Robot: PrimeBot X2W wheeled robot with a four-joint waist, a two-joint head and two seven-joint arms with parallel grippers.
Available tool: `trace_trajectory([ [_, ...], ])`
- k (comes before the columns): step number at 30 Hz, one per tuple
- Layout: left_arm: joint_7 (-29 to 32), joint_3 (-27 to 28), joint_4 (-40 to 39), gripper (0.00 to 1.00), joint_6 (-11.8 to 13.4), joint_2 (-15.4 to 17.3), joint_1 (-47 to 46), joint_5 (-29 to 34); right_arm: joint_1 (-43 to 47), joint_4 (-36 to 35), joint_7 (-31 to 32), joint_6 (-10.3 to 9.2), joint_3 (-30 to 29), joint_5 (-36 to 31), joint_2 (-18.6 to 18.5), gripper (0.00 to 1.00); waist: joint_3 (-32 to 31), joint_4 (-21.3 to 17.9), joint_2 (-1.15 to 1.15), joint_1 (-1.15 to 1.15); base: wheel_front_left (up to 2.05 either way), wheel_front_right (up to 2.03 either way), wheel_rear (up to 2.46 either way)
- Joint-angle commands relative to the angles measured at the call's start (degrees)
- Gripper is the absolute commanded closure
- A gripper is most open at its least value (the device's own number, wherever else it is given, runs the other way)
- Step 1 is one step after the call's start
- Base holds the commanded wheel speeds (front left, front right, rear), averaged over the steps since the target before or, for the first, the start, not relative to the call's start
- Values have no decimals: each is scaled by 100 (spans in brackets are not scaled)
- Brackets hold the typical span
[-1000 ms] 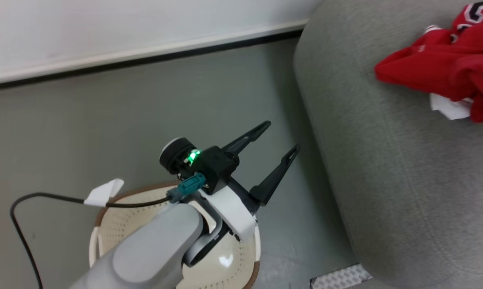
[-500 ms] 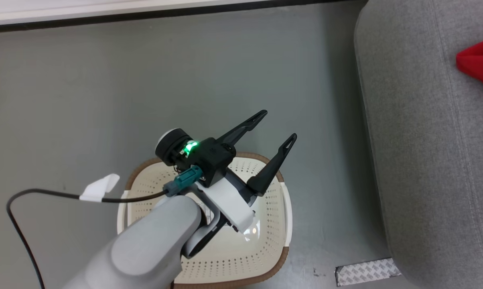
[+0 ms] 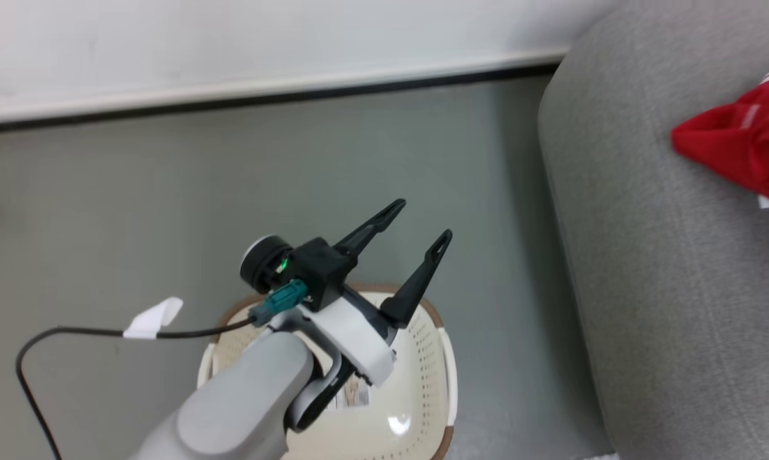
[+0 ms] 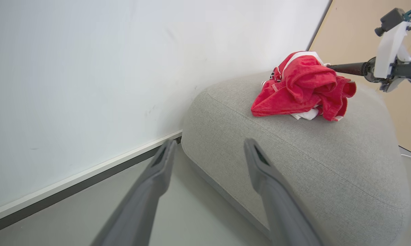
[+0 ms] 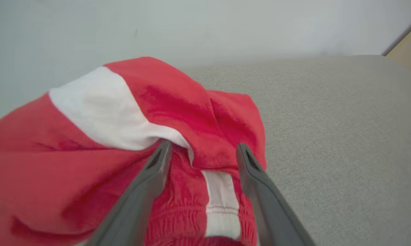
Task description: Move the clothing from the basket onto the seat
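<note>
Lets go of red-and-white clothing (image 3: 736,147) on the grey sofa (image 3: 646,268), three o'clock in head view, right gripper (image 5: 202,147) spread astride a fold, clamping nothing. Holds left gripper (image 3: 421,220) wide, empty, over the laundry basket (image 3: 447,358) at six o'clock. Likely calls next for lifting clear.

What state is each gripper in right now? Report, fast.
Left gripper: open, holding nothing.
Right gripper: open, fingers spread astride the clothing lying on the seat, not clamping it.
</note>
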Motion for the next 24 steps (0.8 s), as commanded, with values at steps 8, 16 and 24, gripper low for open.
trace_trajectory([
  [8, -20, 384, -36, 0, 95, 51, 606, -159, 417, -615, -224, -15, 831, 212, -318, 0, -965, -237, 0, 0, 0, 0, 0],
  [16, -20, 1138, -237, 0, 245, 155, 1402, -134, 644, -1709, -785, -15, 1416, 475, -541, 0, -1774, -279, 0, 0, 0, 0, 0],
  [24, -17, 1712, -374, 0, 355, 241, 2010, -15, 1030, -2836, -1085, -15, 1663, 644, -376, 0, -2331, -48, 0, 0, 0, 0, 0],
])
